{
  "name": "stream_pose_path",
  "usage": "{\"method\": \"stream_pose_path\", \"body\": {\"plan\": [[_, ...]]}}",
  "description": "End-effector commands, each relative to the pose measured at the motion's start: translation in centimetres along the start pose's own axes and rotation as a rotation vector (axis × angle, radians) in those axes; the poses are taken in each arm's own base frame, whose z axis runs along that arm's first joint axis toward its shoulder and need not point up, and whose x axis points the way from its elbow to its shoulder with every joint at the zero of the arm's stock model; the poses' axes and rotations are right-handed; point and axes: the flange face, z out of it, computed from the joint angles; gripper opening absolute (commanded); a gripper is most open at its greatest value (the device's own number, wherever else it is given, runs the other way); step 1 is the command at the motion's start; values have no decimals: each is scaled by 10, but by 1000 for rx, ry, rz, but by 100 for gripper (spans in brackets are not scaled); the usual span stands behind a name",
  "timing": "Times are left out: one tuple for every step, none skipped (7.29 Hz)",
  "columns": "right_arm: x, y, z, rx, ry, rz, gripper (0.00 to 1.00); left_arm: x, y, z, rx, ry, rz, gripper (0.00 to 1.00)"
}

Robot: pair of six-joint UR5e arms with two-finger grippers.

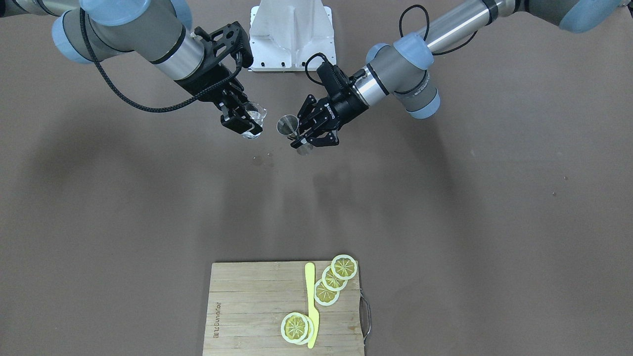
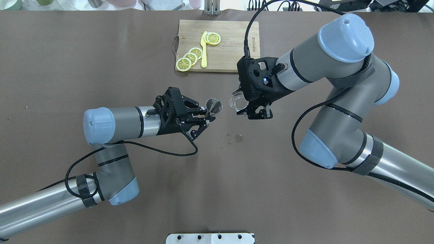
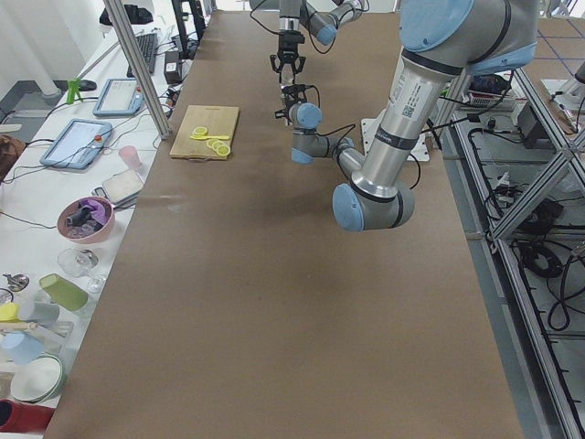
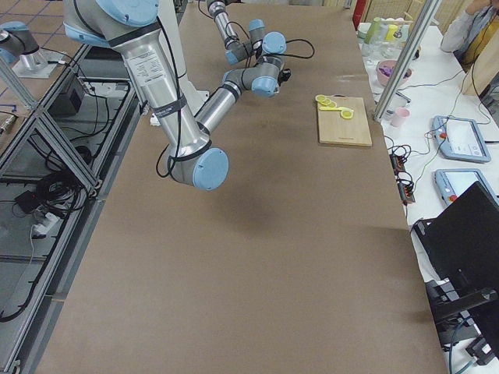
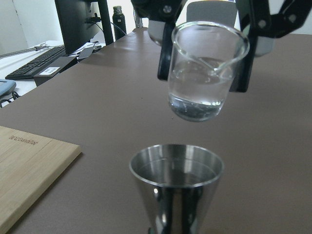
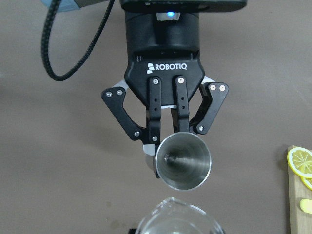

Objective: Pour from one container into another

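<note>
1. Left tool (image 2: 207,118): comes in low from the left side of the table (image 2: 67,51), slanting downward. Its fingers are closed narrow on the lower part of a metal cup (image 2: 214,105).
2. Metal cup: cone-shaped, held upright off the table with its mouth open upward, near mid-table. The inside is shiny. I cannot tell from the wrist views whether it holds any liquid.
3. Cutting board (image 2: 234,51): wooden, with a metal handle, lying at the far edge of the table, well apart from both tools. On it are a row of three overlapping lemon slices (image 2: 190,58) and a second small stack of slices (image 2: 213,38). A yellow knife (image 2: 203,51) lies between the two groups and touches the stack.
4. Wet spots (image 2: 238,137): a few small drops on the table surface, on the robot's side of the gap between cup and beaker.
5. Beaker (image 2: 237,100): clear glass with clear liquid in its lower part. It is held in the air just beside the cup's rim and higher than it, with a small gap between them. In the left wrist view it sits only slightly tilted and the liquid lies well below the lip. No stream is visible.
6. Right tool (image 1: 247,124): reaches in from the right and angles downward, with its fingers clamped on opposite sides of the beaker wall.
</note>
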Motion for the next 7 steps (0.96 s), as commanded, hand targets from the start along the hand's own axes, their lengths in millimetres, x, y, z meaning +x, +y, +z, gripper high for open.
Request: {"method": "stream_pose_path", "body": {"plan": [[3, -13, 4, -19, -7, -12, 0, 1, 1, 0, -3, 2, 1, 0], [2, -16, 5, -25, -10, -19, 0, 1, 0, 0, -2, 2, 1, 0], [2, -19, 7, -30, -9, -19, 0, 0, 1, 0, -1, 1, 1, 0], [3, -20, 8, -42, -10, -16, 0, 0, 1, 0, -1, 1, 3, 0], [5, -20, 9, -57, -15, -24, 0, 0, 2, 0, -4, 0, 0, 0], [6, -23, 9, -68, -22, -19, 0, -1, 2, 0, -4, -3, 2, 0], [8, -28, 8, -79, -25, -12, 0, -1, 3, 0, -7, -4, 2, 0]]}}
